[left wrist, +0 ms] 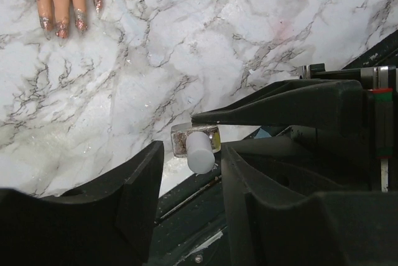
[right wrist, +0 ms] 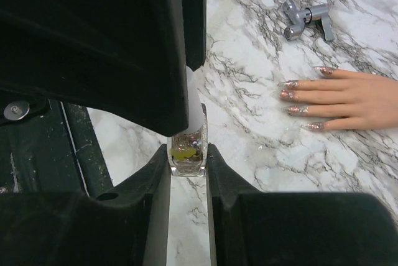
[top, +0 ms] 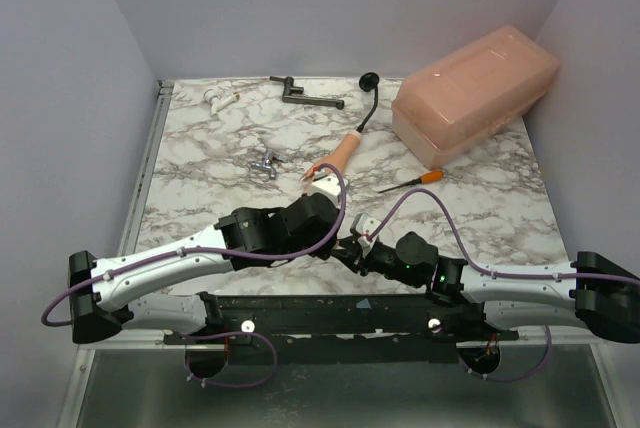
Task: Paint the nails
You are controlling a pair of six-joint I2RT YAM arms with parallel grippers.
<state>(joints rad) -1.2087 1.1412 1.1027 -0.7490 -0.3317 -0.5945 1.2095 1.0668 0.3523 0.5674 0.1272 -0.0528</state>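
Note:
The peach mannequin hand lies mid-table on its black curved stem. Its nails are glittery pinkish in the left wrist view and in the right wrist view. My right gripper is shut on a small glass nail polish bottle with a white cap, near the table's front edge. My left gripper is open, with its jaws either side of the white cap, apart from it. In the top view both grippers, left and right, meet and hide the bottle.
A large pinkish translucent box stands back right. An orange-handled screwdriver lies in front of it. A metal fitting lies left of the hand, also in the right wrist view. A dark tool and a white item lie at the back.

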